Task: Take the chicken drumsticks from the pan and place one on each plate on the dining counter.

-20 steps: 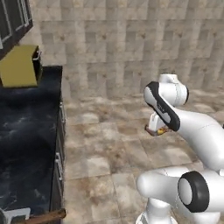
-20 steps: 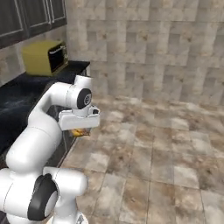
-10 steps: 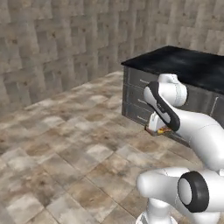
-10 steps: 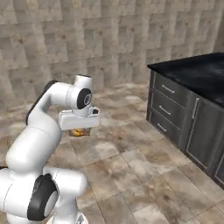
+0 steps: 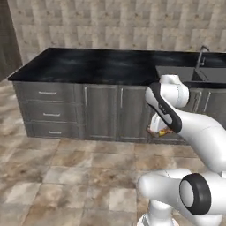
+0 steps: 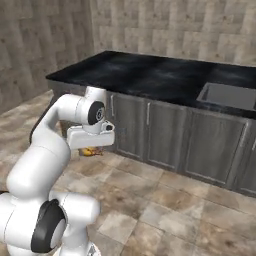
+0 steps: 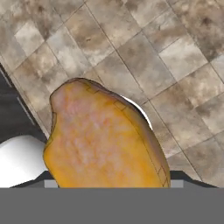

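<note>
A golden-orange chicken drumstick [image 7: 103, 140] looms large in the hand view and hides the fingertips. My gripper [image 5: 159, 132] is shut on this drumstick [image 5: 163, 132] and holds it low over the tiled floor, in front of the cabinet doors. From the right base view the gripper [image 6: 93, 149] hangs under the white hand with the drumstick [image 6: 89, 152] just below it. The pan, the plates and the dining counter are out of view.
A black-topped wall counter [image 5: 97, 66] with grey cabinets and drawers [image 5: 49, 110] runs across ahead. A sink [image 6: 230, 95] with a faucet [image 5: 201, 55] sits at its right end. Open tiled floor [image 5: 66, 176] lies to the left and in front.
The whole picture has swung as the base turned: the bare wall gave way to the counter with the sink. The arm's pose and the held drumstick look the same.
</note>
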Motion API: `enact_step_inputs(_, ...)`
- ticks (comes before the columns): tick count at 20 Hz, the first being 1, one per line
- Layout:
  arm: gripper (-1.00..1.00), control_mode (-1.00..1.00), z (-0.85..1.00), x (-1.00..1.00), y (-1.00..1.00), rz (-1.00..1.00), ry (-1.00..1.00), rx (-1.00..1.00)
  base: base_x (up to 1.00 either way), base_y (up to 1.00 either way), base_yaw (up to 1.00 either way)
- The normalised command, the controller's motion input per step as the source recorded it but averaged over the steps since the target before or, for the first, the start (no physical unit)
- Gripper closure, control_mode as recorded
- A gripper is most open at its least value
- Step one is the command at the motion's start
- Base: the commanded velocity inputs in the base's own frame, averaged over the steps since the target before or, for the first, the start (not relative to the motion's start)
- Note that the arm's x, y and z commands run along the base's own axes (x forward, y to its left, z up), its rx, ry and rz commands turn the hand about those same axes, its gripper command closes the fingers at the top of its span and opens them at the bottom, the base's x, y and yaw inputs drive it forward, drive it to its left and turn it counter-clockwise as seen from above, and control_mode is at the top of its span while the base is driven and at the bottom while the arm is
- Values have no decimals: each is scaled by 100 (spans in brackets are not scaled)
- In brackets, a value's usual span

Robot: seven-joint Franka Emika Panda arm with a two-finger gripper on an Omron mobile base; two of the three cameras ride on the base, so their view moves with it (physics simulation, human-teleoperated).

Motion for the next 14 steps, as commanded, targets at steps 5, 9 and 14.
enact_step_inputs(5,100,100,0,0,0,0,0,0,38,42,-77)
enact_step_inputs(9,100,100,0,0,0,0,0,0,35,75,-10)
enact_step_inputs(14,100,100,0,0,0,0,0,0,29,76,0)
